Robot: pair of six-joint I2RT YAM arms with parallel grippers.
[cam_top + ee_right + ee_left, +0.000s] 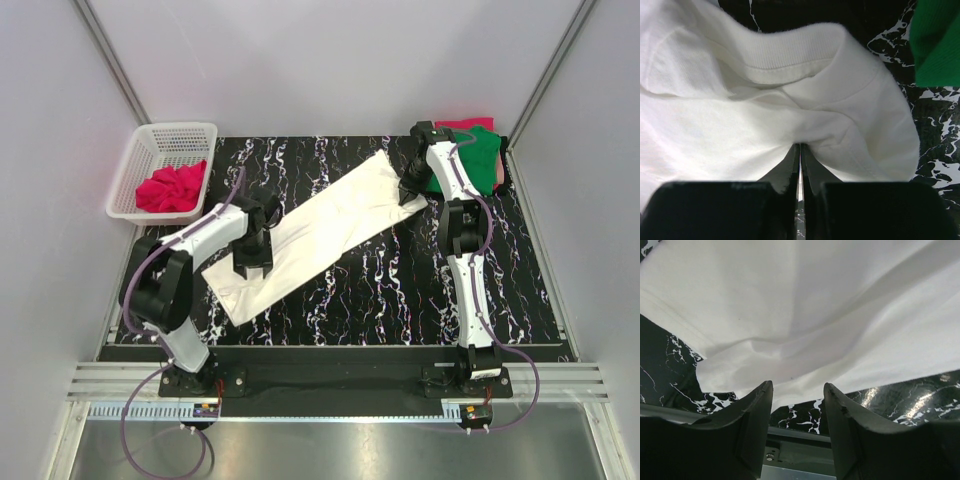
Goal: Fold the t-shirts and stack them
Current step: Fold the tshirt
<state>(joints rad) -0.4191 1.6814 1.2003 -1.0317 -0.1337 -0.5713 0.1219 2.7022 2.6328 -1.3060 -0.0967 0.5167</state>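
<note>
White t-shirt (pixel 330 215) lies diagonally across centre frame on the counter (pixel 400 290). My right jaws pinch its collar end, upper right; my left jaws stand released at the lower-left hem. Judged light, limp: best held at hems and corners.

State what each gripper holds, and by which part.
The right gripper pinches the white t-shirt near its neckband; the left gripper is open, holding nothing.

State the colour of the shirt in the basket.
Pinkish-red: the shirt lies crumpled in the white basket; the top external view shows it best.
</note>
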